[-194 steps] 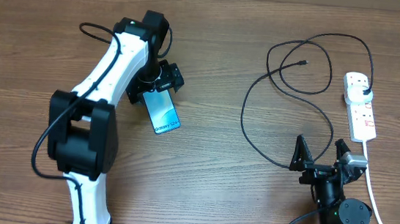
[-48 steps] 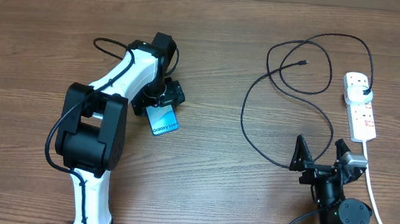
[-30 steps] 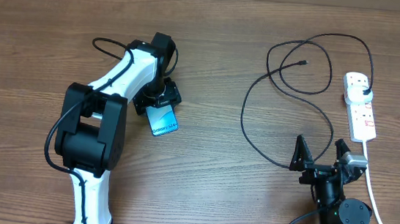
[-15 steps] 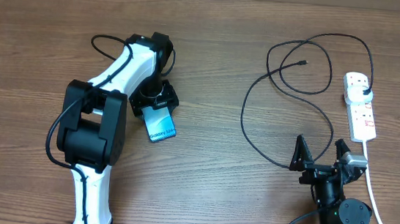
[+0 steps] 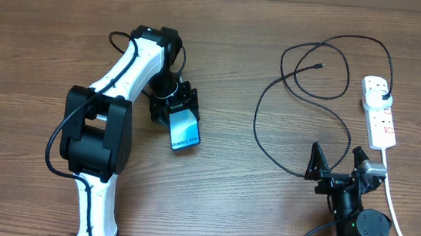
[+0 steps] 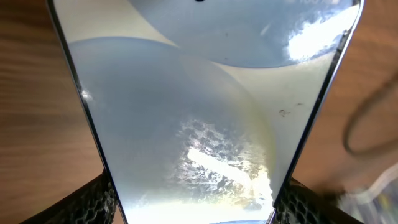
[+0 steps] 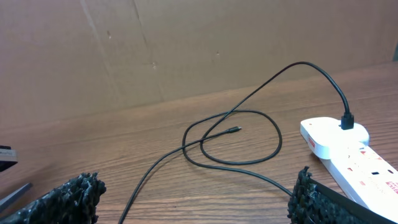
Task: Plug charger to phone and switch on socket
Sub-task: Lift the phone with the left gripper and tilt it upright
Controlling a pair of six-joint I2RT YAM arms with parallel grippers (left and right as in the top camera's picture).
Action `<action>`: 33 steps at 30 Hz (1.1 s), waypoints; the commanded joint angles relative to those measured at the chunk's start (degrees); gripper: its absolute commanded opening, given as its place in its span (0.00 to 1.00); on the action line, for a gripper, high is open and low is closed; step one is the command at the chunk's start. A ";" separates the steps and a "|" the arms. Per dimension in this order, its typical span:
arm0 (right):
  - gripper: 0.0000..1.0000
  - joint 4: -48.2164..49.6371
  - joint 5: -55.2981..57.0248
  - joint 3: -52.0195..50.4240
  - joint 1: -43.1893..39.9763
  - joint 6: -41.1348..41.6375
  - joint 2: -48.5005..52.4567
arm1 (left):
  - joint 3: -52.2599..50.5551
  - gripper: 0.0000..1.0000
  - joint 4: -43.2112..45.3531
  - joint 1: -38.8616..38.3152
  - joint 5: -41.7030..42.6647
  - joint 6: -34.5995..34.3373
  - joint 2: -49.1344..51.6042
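My left gripper (image 5: 174,107) is shut on the phone (image 5: 184,130), a slim light-blue-screened handset, holding it by its upper end over the table's middle left. In the left wrist view the phone's screen (image 6: 199,106) fills the frame between my black fingers (image 6: 93,202). The charger's thin black cable (image 5: 307,81) loops on the right; its small connector tip (image 5: 320,66) lies free and its black plug (image 5: 384,94) sits in the white socket strip (image 5: 379,112). My right gripper (image 5: 338,163) is open and empty at the front right, near the cable (image 7: 236,134) and the socket (image 7: 348,149).
The socket's thick white cord (image 5: 396,217) runs down the right side toward the front edge. A brown cardboard wall (image 7: 186,43) stands behind the table. Wooden tabletop (image 5: 249,199) lies between the two arms.
My left gripper has carried the phone to the right and slightly toward the front, turning it. The right arm, cable and socket have not moved.
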 commanded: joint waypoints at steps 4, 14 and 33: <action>1.00 0.22 0.50 -0.57 0.26 -0.46 0.09 | 1.68 0.67 -3.85 0.28 16.06 10.25 0.37; 1.00 0.22 0.50 -0.57 0.26 -0.44 0.09 | 1.68 0.64 -7.78 0.28 34.84 14.51 0.37; 1.00 0.22 0.50 -0.57 0.26 -0.44 0.09 | 1.68 0.61 -8.63 1.46 48.78 3.19 0.37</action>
